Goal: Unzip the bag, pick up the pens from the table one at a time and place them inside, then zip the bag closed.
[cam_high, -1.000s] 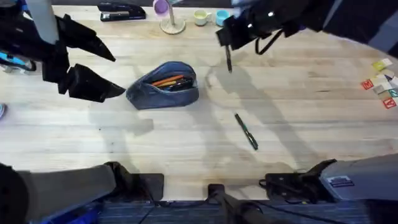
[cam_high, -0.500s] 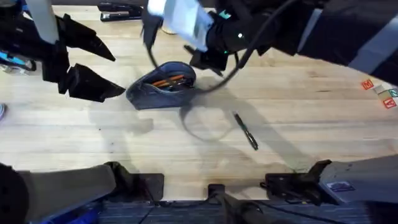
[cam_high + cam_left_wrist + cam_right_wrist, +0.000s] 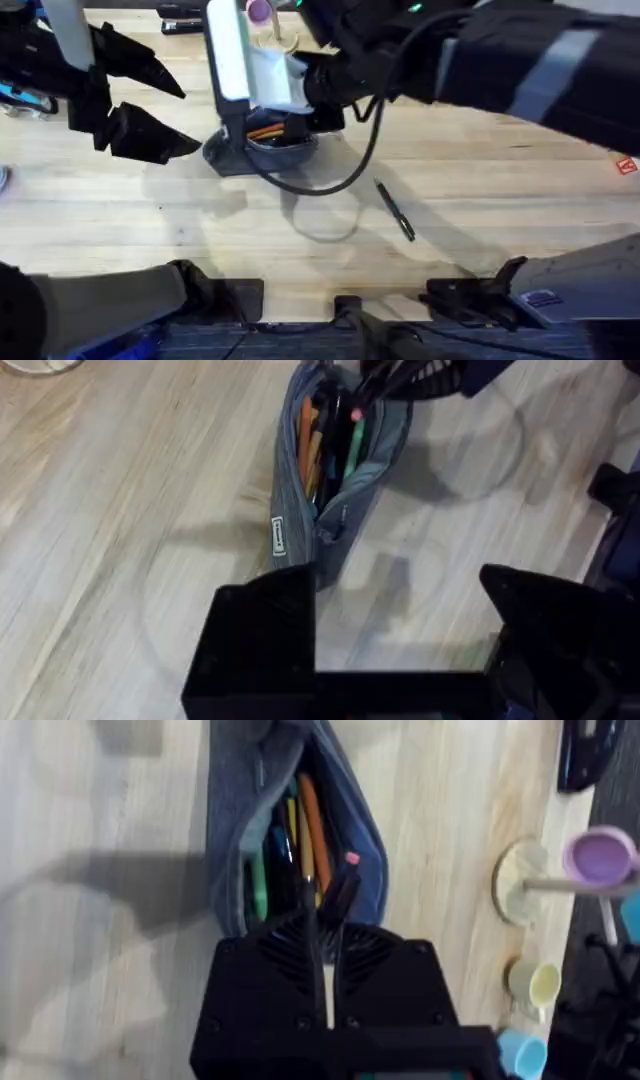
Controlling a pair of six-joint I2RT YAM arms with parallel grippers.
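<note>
The blue-grey bag (image 3: 232, 150) lies unzipped on the table (image 3: 480, 170), left of centre, with orange and green pens showing in its mouth (image 3: 330, 450). My right gripper (image 3: 290, 120) hangs right over that mouth, shut on a slim black pen (image 3: 340, 900) whose tip dips into the bag (image 3: 360, 860). The second dark pen (image 3: 395, 210) lies slanted on the wood, to the right of the bag and nearer the front. To the left of the bag my left gripper (image 3: 192, 120) stands open with nothing between its fingers (image 3: 260, 640).
At the back edge stand a black stapler (image 3: 590, 750), a purple-topped stand (image 3: 600, 855), a yellow cup (image 3: 535, 985) and a blue cup (image 3: 520, 1055). Coloured tags (image 3: 628, 165) sit at the far right. Bare wood lies around the loose pen.
The right arm has swung left from the table's back middle, carrying the black pen, and now hangs over the open bag. The left arm and the loose pen have not moved.
</note>
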